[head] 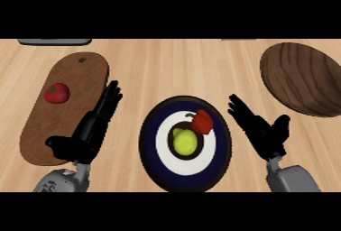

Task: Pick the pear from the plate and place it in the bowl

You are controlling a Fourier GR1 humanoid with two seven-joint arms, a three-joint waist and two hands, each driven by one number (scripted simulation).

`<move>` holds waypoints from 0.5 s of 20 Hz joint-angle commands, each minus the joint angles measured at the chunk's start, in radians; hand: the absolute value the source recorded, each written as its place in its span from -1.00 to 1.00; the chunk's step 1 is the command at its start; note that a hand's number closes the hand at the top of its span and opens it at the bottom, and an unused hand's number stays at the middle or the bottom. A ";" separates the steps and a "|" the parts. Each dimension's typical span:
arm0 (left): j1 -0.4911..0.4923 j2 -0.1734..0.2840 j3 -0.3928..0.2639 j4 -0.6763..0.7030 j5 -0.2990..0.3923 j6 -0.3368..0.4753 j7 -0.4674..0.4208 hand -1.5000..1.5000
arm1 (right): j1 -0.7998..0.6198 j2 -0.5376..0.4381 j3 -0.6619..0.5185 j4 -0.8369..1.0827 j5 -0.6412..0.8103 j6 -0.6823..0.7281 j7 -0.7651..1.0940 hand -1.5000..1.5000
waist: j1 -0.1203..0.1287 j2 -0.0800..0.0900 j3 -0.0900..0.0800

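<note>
A yellow-green pear (185, 141) lies at the centre of a dark blue and white plate (150, 143) in the lower middle of the head view. A red pepper (202, 122) lies on the same plate, touching the pear's upper right side. The brown wooden bowl (301, 79) stands at the upper right. My right hand (266, 133) is open just right of the plate, fingers pointing up and left, holding nothing. My left hand (92, 130) is open left of the plate, over the edge of the cutting board.
A brown wooden cutting board (66, 90) lies at the left with a red tomato (57, 93) on it. A grey object (54, 41) shows at the counter's far left edge. Bare wooden counter lies between the plate and the bowl.
</note>
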 commanded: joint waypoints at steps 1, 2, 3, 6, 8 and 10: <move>-0.029 -0.023 0.027 0.048 -0.007 -0.034 -0.004 0.00 | -0.074 0.040 0.028 -0.030 0.068 -0.065 0.108 1.00 | 0.001 -0.007 0.015; 0.000 0.028 0.010 0.000 -0.016 -0.058 0.012 0.00 | -0.096 0.026 0.037 -0.111 0.077 -0.116 0.211 1.00 | 0.001 -0.010 0.014; 0.011 0.049 0.023 0.013 -0.001 -0.081 -0.014 0.00 | -0.200 0.045 0.046 -0.111 0.112 -0.174 0.281 1.00 | 0.009 -0.010 0.013; -0.027 0.069 -0.030 0.024 -0.057 -0.114 -0.011 0.00 | -0.381 0.093 0.093 -0.017 0.223 -0.254 0.402 1.00 | 0.022 -0.007 0.013; -0.031 0.053 -0.036 0.043 -0.017 -0.132 0.017 0.00 | -0.355 -0.124 0.224 0.050 0.462 -0.162 0.394 1.00 | 0.032 -0.004 0.005; -0.023 0.032 -0.036 0.057 -0.029 -0.139 0.021 0.00 | -0.344 0.073 0.190 0.137 0.375 -0.207 0.418 -1.00 | 0.011 -0.005 0.015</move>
